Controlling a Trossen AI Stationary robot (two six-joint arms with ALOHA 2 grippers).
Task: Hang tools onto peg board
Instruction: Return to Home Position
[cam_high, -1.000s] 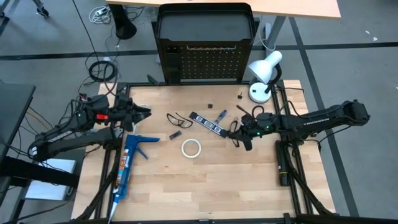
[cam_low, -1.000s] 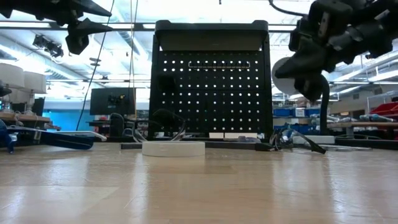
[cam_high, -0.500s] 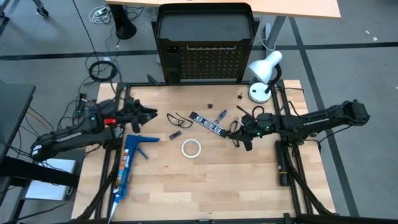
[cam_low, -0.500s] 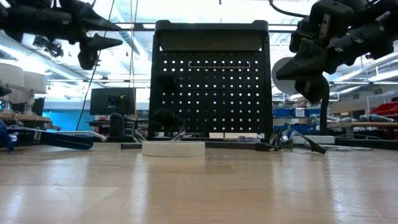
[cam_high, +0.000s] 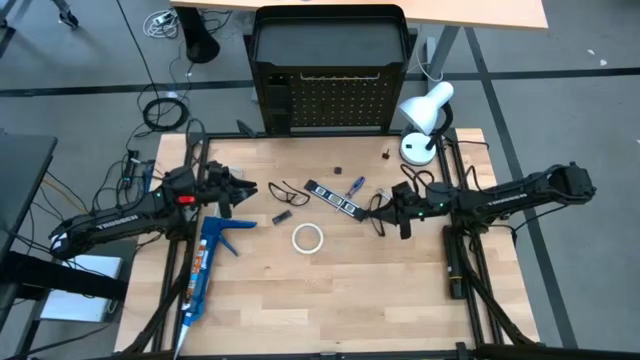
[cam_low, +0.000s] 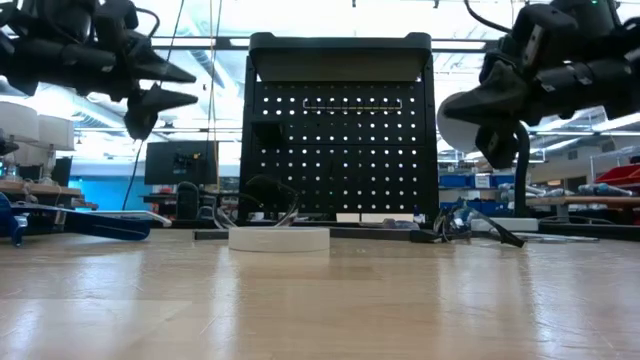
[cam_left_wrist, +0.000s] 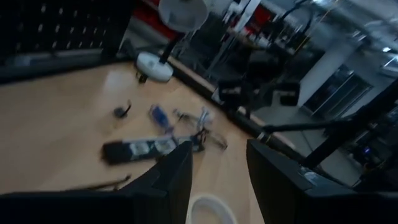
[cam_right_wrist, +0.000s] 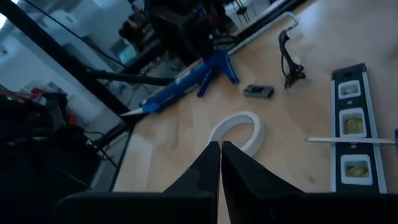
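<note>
As both arms make for their rest pos., we find the left gripper (cam_left_wrist: 221, 146) hanging clear above the table (cam_high: 400, 290) w/ fingers partly open and nothing btwn them. The right gripper (cam_right_wrist: 219, 146) hangs opposite, fingers pressed together, likewise empty.

Every tool we can make out lies flat on the wood btwn the two:
- The tape ring (cam_high: 307, 237) is roughly midway, on the side away from the peg board.
- A pair of glasses is just ahead of the left gripper's tips.
- The black strip (cam_high: 333, 198) and the screwdriver (cam_high: 355, 186) lie nearer the right gripper.
- What looks like a black loop sits just beside the right gripper's tips.

The peg board (cam_high: 330, 100) stands beyond both grippers at the table's far edge. We see no tool hanging on it. A blue caulk gun (cam_high: 205, 262) lies alongside the left arm.

We judge this a pull-back, not a pick. W/ nothing hung, the hanging job looks wholly undone. The next move, in our view, calls for folding each arm back to its own side. Both should keep their height so the fingers pass over the tools, esp. the right, which is closest to the clutter.

Vs. a sec. ago, the left gripper has swung in toward the table's middle and sits lower. The right has shifted only slightly toward its own side. The tools haven't budged.
</note>
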